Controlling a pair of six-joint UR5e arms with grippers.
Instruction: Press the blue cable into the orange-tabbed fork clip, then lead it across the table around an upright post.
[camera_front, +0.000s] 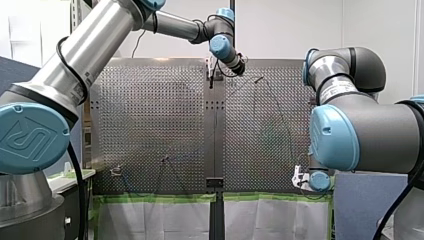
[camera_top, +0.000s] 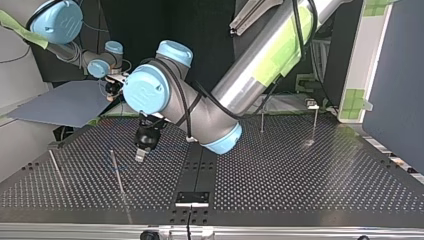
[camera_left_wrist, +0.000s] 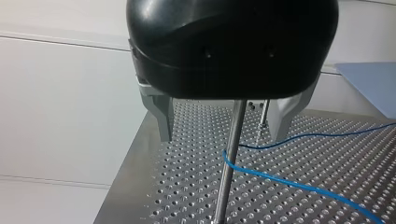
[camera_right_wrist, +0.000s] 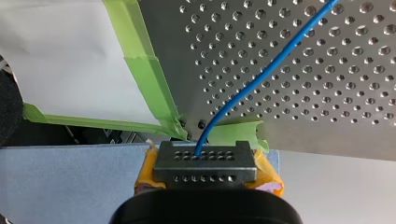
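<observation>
My left gripper (camera_left_wrist: 222, 130) hangs wide open beside the upright post (camera_left_wrist: 232, 154), holding nothing; the blue cable (camera_left_wrist: 289, 183) bends round that post on the desk (camera_left_wrist: 187, 186). My right gripper (camera_right_wrist: 205, 161) is clamped on the cable by the green tape (camera_right_wrist: 149, 74).

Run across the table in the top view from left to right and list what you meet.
Thin metal post near the edge → second thin metal post → my left arm's black hand → black centre strip of the table → short metal post → metal post with a small piece on top.
</observation>
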